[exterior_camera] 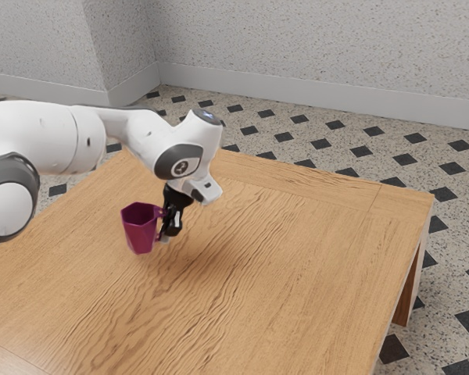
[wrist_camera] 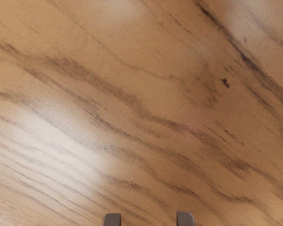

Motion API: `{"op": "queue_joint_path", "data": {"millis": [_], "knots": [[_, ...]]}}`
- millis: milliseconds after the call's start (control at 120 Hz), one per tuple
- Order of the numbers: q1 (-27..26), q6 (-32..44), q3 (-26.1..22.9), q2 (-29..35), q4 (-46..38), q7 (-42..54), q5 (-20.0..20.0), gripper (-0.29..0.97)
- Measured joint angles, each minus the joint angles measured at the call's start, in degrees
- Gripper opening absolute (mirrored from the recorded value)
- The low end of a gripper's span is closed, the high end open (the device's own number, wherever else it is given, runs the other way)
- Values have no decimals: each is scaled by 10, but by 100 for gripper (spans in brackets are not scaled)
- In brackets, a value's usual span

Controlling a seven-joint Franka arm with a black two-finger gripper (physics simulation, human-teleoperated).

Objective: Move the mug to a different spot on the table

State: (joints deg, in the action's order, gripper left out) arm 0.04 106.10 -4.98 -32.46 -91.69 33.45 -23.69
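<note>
A magenta mug [exterior_camera: 141, 226] hangs in the air above the wooden table [exterior_camera: 297, 266], left of the middle in the exterior view. My black gripper [exterior_camera: 170, 227] points down right beside the mug's rim, on the side toward the exterior view's right. In the wrist view my two grey fingertips [wrist_camera: 112, 219] stand apart with bare wood grain [wrist_camera: 146, 117] between them, but the gripper holds the mug by its handle.
The table's far edge and right corner [exterior_camera: 422, 199] drop off to a black-and-white tiled floor [exterior_camera: 359, 141]. Broad bare wood stretches toward the exterior view's right and front. The white arm [exterior_camera: 102, 141] reaches in from the left.
</note>
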Motion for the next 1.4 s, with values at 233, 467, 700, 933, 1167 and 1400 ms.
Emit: {"op": "queue_joint_path", "data": {"millis": [233,467,700,933,1167,1400], "knots": [[10,-33,-1,-34,38,17,29,-6],[10,-42,-4,-40,36,29,43,-5],[11,-46,-5,-40,36,39,66,34],[12,-48,-4,-35,34,45,87,57],[12,-54,-4,-13,34,47,96,64],[12,-67,-5,24,34,48,107,67]]}}
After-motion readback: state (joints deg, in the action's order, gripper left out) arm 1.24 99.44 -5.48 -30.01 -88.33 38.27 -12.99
